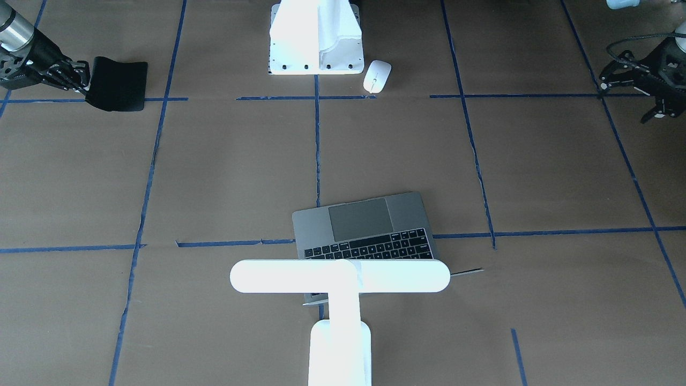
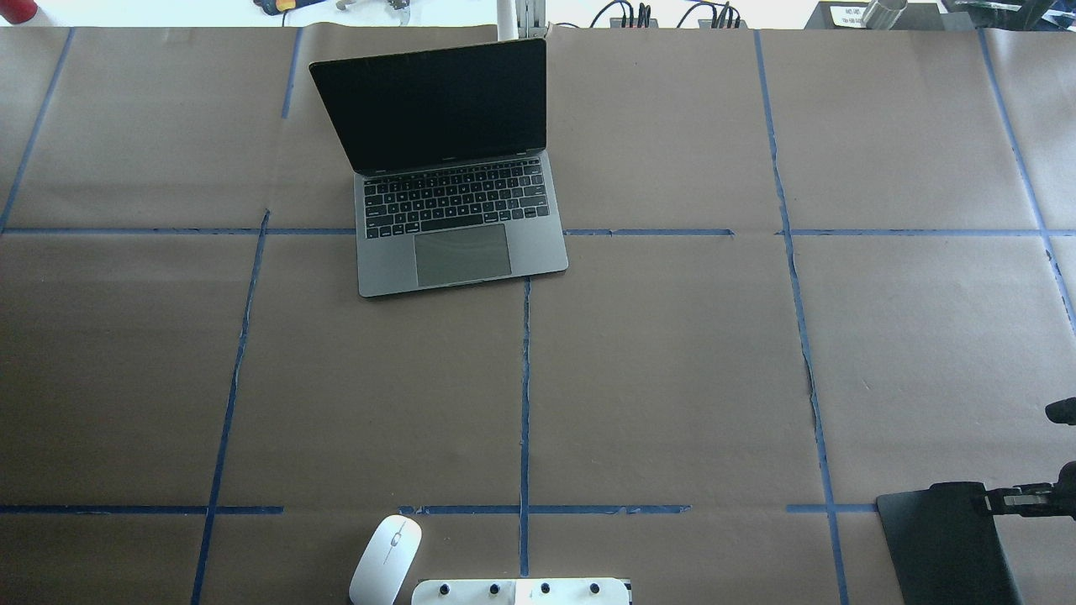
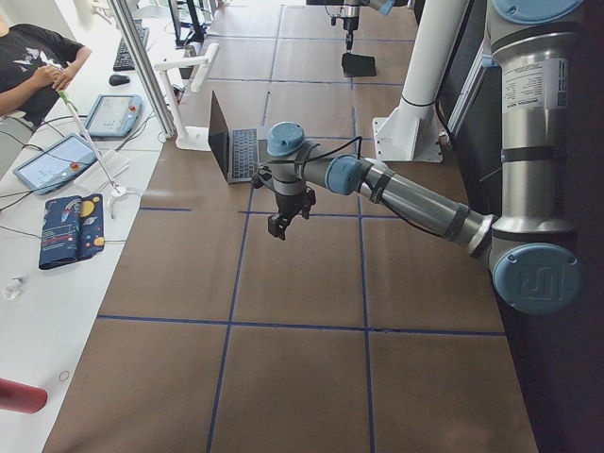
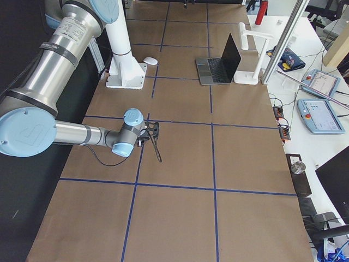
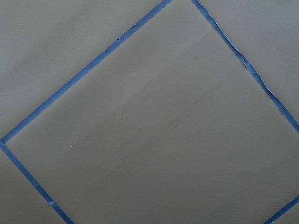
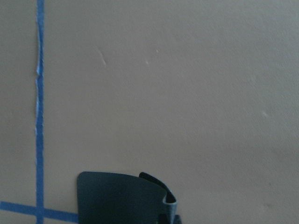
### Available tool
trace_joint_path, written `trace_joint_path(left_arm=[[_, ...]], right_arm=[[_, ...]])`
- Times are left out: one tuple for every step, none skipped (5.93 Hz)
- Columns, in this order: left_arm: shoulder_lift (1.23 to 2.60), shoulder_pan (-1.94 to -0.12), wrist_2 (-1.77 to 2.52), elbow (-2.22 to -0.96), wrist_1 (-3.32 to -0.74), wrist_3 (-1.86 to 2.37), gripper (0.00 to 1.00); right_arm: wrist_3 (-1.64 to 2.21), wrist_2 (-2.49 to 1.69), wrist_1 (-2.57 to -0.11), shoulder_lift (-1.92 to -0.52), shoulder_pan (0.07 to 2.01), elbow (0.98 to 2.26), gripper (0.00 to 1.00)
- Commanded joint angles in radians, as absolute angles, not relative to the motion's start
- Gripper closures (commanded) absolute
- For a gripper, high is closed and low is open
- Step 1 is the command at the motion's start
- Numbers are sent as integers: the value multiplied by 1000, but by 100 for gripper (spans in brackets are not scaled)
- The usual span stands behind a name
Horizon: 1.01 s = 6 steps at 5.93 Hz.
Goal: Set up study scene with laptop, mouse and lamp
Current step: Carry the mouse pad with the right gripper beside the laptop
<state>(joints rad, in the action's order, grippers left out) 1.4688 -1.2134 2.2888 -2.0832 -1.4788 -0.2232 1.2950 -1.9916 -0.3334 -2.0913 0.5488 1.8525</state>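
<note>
The laptop (image 2: 454,214) stands open at the table's far side, left of centre, and also shows in the front view (image 1: 370,225). The white mouse (image 2: 385,559) lies at the near edge beside the white mount (image 2: 521,591); it also shows in the front view (image 1: 377,76). The white lamp (image 1: 340,279) stands behind the laptop. My right gripper (image 2: 996,502) is shut on the edge of a black mat (image 2: 950,546) at the near right, with that edge lifted (image 6: 163,198). My left gripper (image 1: 656,110) hangs open and empty over bare paper on the left side.
Blue tape lines (image 2: 525,395) cross the brown paper cover. The white arm mount (image 1: 316,43) stands at the robot's side, next to the mouse. A side bench with tablets (image 3: 61,160) and a seated person lies beyond the far edge.
</note>
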Motion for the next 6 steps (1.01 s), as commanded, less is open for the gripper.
trace_joint_path(left_arm=[[1470,-1213,2290,-2083,-1479,-222,0],[1470,-1213,2290,-2083,-1479,-224,0],[1470,-1213,2290,-2083,-1479,-224,0],[1470,-1213,2290,-2085,-1479,-222,0],[1470,-1213,2302,-2085,-1479,-222,0],[1470,-1213,2324,-2083,-1479,-222,0]], right_arm=[[1298,-2000,-447,-1940,635,1836,100],[1339,-1994,-524,-1848,656,1836,100],[1360,-1984,-622,-1757,675,1835,100],[1362,-1961,-782,-1630,687,1833,100],[1371,-1957,-955,-1506,710,1830,100],[1382,-1956,-1088,-1382,727,1795,100]])
